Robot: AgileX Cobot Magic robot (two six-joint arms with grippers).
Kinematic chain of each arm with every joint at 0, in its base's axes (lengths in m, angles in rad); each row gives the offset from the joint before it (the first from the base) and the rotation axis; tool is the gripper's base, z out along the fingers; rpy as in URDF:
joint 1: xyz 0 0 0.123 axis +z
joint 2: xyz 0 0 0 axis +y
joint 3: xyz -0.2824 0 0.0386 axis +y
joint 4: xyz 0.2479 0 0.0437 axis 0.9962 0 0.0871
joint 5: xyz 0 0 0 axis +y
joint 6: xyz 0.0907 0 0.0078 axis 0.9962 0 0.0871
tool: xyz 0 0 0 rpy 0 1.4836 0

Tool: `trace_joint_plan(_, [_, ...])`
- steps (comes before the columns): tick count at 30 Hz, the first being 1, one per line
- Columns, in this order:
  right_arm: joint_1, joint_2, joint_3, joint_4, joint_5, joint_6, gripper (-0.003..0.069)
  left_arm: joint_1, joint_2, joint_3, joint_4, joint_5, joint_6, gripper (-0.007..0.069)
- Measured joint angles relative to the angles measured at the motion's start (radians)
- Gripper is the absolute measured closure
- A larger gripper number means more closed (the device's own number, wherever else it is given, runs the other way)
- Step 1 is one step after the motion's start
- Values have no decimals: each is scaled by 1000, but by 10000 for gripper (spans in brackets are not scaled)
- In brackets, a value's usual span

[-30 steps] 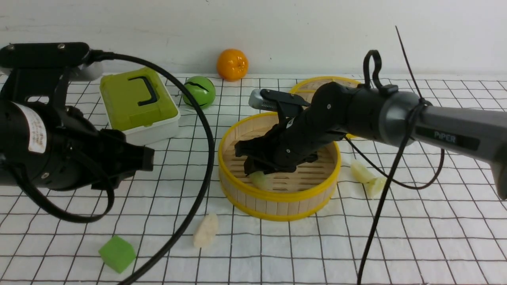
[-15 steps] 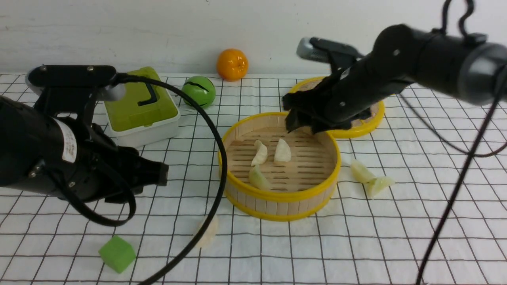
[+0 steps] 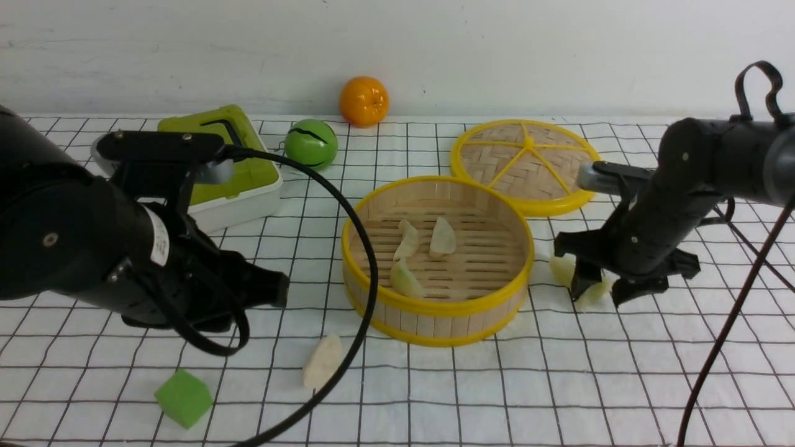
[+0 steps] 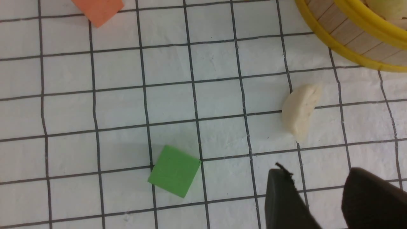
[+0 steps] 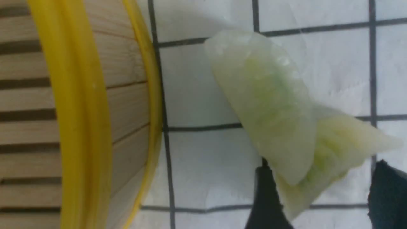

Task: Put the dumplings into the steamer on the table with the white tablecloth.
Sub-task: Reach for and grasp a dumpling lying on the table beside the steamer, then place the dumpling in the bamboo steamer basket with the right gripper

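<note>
The steamer (image 3: 438, 310) stands mid-table on the white gridded cloth (image 3: 559, 385) and holds three dumplings: two cream ones (image 3: 408, 239) (image 3: 443, 237) and a pale green one (image 3: 405, 279). Two pale green dumplings (image 3: 562, 268) (image 3: 593, 292) lie touching just right of it. My right gripper (image 3: 599, 288) is open, low over the nearer one (image 5: 334, 149), with a finger on each side. A cream dumpling (image 3: 323, 362) lies in front of the steamer. My left gripper (image 4: 318, 178) is open and empty, above the cloth, short of that dumpling (image 4: 299, 111).
The woven lid (image 3: 525, 164) lies behind the steamer. An orange (image 3: 364, 100), a green ball (image 3: 312, 144) and a green box (image 3: 217, 161) sit at the back left. A green cube (image 3: 183, 397) lies front left, an orange cube (image 4: 98, 9) nearby. The left arm's cable (image 3: 366, 267) crosses before the steamer.
My right gripper left the steamer, where three dumplings now lie, rose, swung right and came down over the two green dumplings. My left arm moved right, toward the cream dumpling.
</note>
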Motion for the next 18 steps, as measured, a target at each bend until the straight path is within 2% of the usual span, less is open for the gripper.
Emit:
trace_joint_plan(4, [0,20,4,-42,-44,-1,323,0,5,0,0,0,0,358])
trace_joint_plan(5, [0,20,5,-62,-44,-13,382,0,5,0,0,-1,0,358])
trace_joint_plan(8, [0,19,5,-74,-39,-51,455,0,5,0,0,-1,0,358])
trace_joint_plan(15, [0,-76,11,-81,11,-186,454,0,5,0,0,21,21,358])
trace_joint_plan(18, [9,-170,11,-42,12,-269,454,0,5,0,0,38,26,358])
